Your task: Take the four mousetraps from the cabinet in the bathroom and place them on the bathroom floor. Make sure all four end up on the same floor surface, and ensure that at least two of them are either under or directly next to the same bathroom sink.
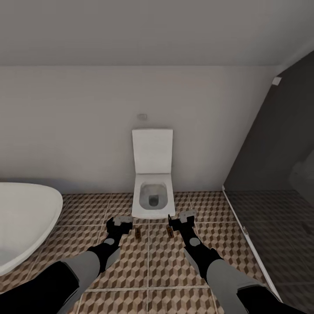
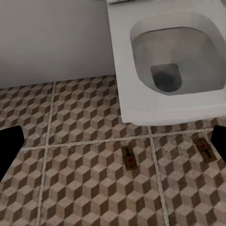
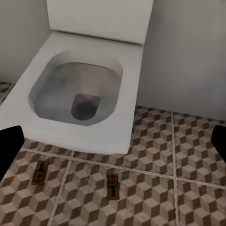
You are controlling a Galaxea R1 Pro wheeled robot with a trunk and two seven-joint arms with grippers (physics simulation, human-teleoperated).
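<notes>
Two mousetraps (image 1: 138, 233) already sit on the bathroom floor (image 1: 148, 270) just before the toilet (image 1: 153, 198), both tools (image 1: 123, 222) spread apart and empty, so I'd back out carefully without nudging them.

two arms with grey upper shells, black jointed forearms and pale grey-black grippers, left gripper (image 1: 119, 223), right gripper (image 1: 182, 220).

Head camera high, facing toilet (image 1: 152, 192) and wall, 2 wrist cameras closer, angled down, sharing toilet and floor (image 1: 144, 266)
</notes>
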